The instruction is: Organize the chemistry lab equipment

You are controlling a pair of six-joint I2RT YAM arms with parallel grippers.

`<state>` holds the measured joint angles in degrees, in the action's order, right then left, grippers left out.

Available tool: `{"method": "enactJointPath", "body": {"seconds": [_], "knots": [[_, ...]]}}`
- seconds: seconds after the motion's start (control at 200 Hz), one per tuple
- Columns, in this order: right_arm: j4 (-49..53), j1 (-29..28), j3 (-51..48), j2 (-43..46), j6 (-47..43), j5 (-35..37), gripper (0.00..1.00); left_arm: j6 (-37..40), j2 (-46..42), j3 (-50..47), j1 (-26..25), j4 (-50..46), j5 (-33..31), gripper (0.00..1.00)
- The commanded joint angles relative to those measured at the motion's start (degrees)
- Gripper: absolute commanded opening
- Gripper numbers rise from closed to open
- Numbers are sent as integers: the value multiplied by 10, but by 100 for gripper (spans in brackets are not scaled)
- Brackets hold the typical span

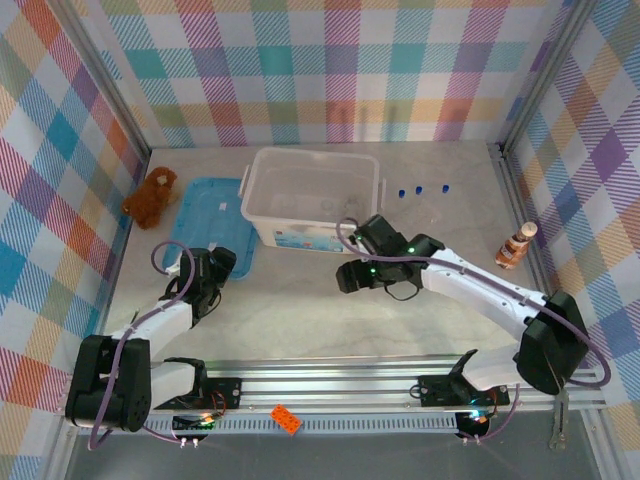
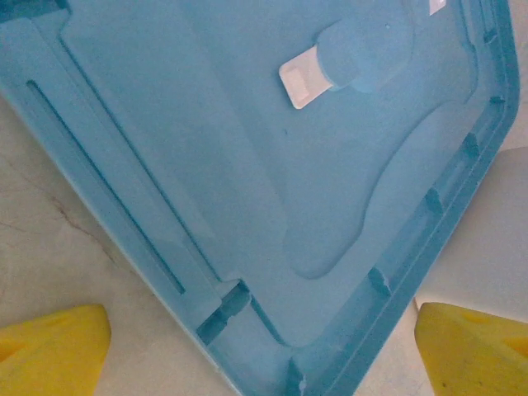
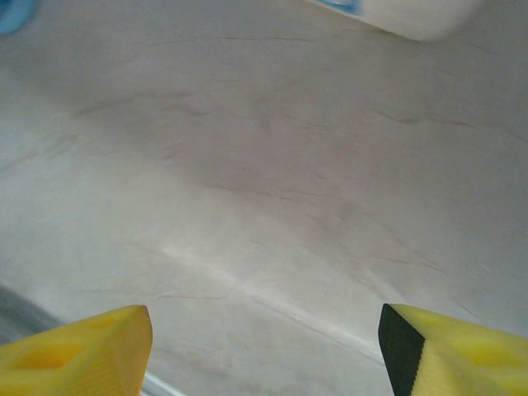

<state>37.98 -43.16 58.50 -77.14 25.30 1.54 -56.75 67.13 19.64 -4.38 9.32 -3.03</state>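
The test tubes (image 1: 420, 190) lie far and right of the right fingers (image 3: 74, 351) — apart, empty — nearer than the left fingers (image 2: 49, 355), also apart.

The bare table (image 1: 300, 330) in front lay open; farther back stood the white tub (image 1: 310, 195), the blue lid (image 1: 212, 228) (flat, low) to its left, capped tubes (image 1: 419, 190) to its right.
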Motion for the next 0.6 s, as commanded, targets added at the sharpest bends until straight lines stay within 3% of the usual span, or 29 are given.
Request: {"method": "enactJointPath", "body": {"seconds": [0.0, 0.595], "knots": [[-55, 49, -30, 40, 78, 26, 75, -24, 21, -17, 13, 74, 15, 95], [-150, 171, -89, -45, 62, 23, 73, -41, 16, -16, 41, 82, 52, 96]]}}
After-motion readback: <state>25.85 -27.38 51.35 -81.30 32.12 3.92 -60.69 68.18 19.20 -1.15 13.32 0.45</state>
